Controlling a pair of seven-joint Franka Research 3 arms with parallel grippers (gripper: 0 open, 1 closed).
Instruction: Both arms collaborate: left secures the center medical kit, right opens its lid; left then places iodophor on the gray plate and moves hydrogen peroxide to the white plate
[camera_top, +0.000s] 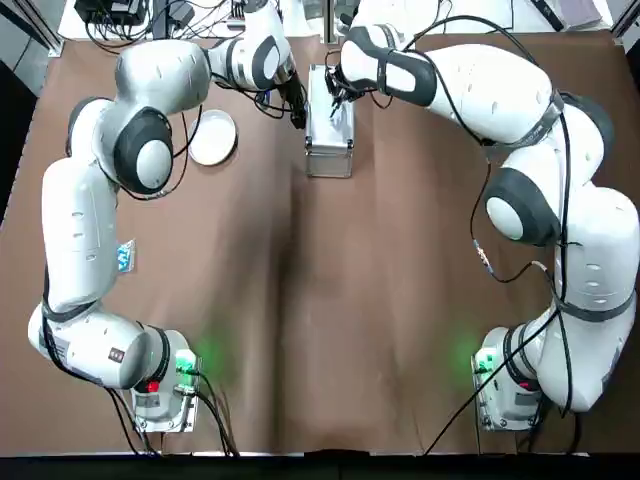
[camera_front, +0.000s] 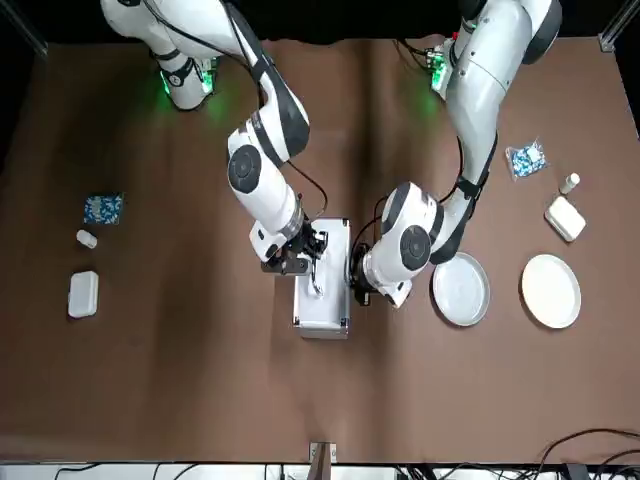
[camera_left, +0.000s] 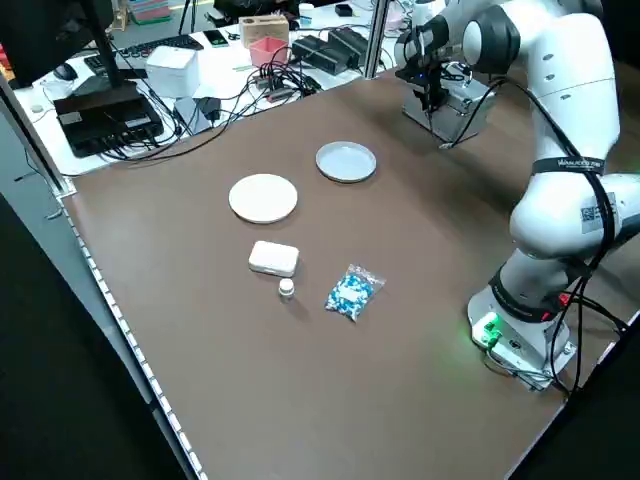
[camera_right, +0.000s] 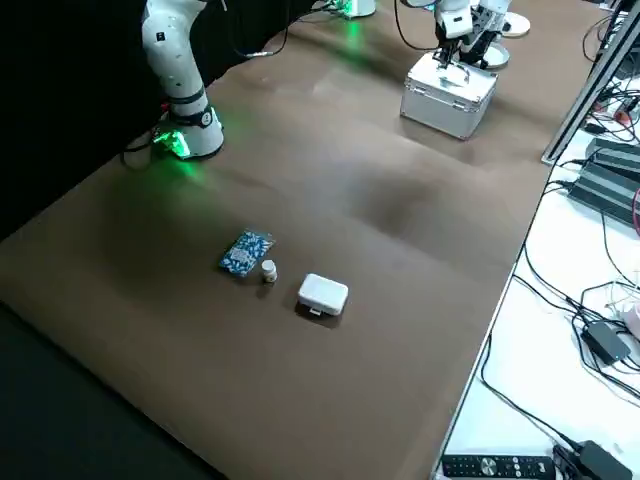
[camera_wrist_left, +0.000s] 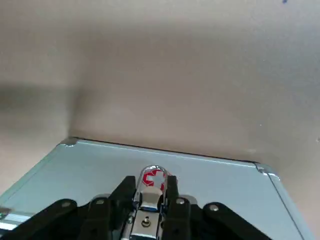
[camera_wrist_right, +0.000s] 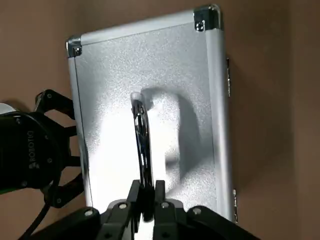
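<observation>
ROBOTIQ | white lettering on left gripper (camera_wrist_right: 64, 147), right wrist view

**Case and plates partly masked**

In the top view, the right gripper (camera_top: 340, 88) covers the case (camera_top: 330, 145) toward 12 o'clock; the left arm (camera_top: 80, 220) masks the white plate (camera_front: 551, 291) and clips the packet (camera_top: 125, 256) at its 9 o'clock. The shut lid (camera_wrist_right: 115, 85) hides the case's inside. In the right wrist view, the right gripper hides one end of the handle (camera_wrist_right: 142, 135). Writing on the bottle (camera_left: 286, 288) is too small to read.
</observation>
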